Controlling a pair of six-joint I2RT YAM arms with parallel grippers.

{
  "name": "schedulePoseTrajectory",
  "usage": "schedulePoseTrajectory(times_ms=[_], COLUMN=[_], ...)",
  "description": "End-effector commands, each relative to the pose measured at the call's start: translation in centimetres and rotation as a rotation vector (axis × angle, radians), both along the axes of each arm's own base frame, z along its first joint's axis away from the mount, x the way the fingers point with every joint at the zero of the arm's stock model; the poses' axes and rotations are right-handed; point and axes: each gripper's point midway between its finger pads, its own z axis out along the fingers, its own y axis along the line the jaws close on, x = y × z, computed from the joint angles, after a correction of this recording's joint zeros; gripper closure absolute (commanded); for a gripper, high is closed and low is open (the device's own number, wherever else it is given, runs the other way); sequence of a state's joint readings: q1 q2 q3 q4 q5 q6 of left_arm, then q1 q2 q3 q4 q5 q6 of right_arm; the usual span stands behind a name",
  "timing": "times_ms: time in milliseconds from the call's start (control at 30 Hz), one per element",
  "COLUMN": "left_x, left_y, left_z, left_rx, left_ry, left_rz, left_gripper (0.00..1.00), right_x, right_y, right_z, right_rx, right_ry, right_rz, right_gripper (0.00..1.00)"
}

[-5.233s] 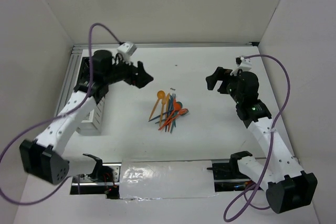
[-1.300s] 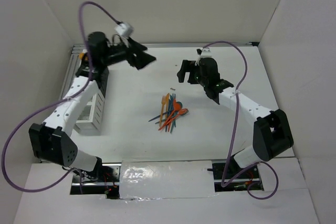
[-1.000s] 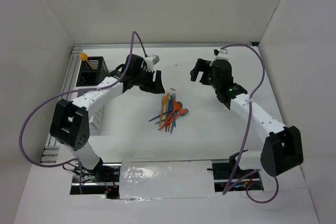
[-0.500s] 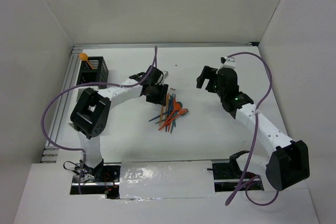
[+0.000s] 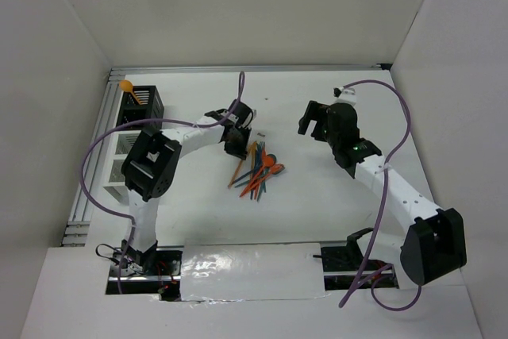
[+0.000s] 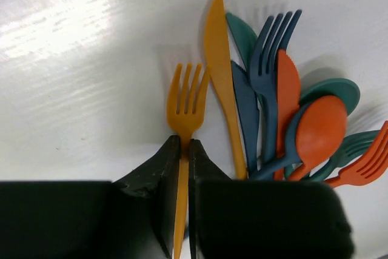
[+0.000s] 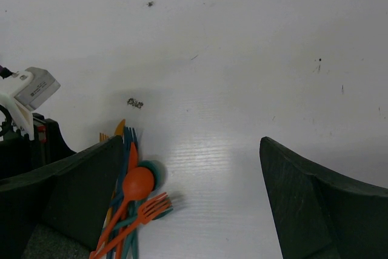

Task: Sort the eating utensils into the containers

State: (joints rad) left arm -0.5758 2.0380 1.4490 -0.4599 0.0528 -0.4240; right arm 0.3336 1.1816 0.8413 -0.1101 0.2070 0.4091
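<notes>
Left gripper [image 6: 182,153] pinches the handle of the thin mustard-yellow plastic fork [image 6: 186,98], outermost in the coloured plastic utensil pile [image 6: 285,107], for a clean lift; right gripper [image 7: 194,192] gapes, empty.

Bright, even overhead light floods the white table [image 5: 317,212], leaving a glossy glare patch up-left of the mustard-yellow fork [image 6: 187,104] and soft grey shadows around the other utensils [image 6: 285,107] right of it, while the left gripper [image 6: 182,156] just below it looms dark and slightly blurred.
</notes>
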Motion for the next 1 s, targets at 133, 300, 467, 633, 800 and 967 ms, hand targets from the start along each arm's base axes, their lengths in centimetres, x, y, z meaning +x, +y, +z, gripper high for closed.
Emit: schedulePoseTrajectory(times_ms=[133,300,467,633,800,967], left_x=[0.9,4.4,10.1,11.4,12.2,14.3], left_y=[0.2,2.0,8.6,17.4,25.4,28.4], left_z=[0.3,6.0,19.3,30.3,35.2,34.6], left_rx=[0.037,-0.038,-0.350,-0.472,-0.427,-0.352], left_ry=[-0.016,-0.149,-0.551,-0.943,-1.229,-1.313], left_rz=[-0.004,0.051,0.074,-0.010,0.020,-0.023], left_gripper=[0.82,1.00,0.97,0.96,0.95,0.92], right_x=[0.3,0.5,0.5,0.1,0.4,0.7], right_y=[-0.5,0.0,2.2,4.0,5.2,6.5], right_z=[-0.2,0.6,3.1,3.1,3.6,2.8], right_rx=[0.009,0.027,0.103,0.158,0.155,0.150], right_ry=[0.005,-0.013,-0.081,-0.086,-0.118,-0.119], right_rz=[-0.034,-0.017,0.080,0.165,0.222,0.272], right_gripper=[0.00,0.00,0.00,0.00,0.00,0.00])
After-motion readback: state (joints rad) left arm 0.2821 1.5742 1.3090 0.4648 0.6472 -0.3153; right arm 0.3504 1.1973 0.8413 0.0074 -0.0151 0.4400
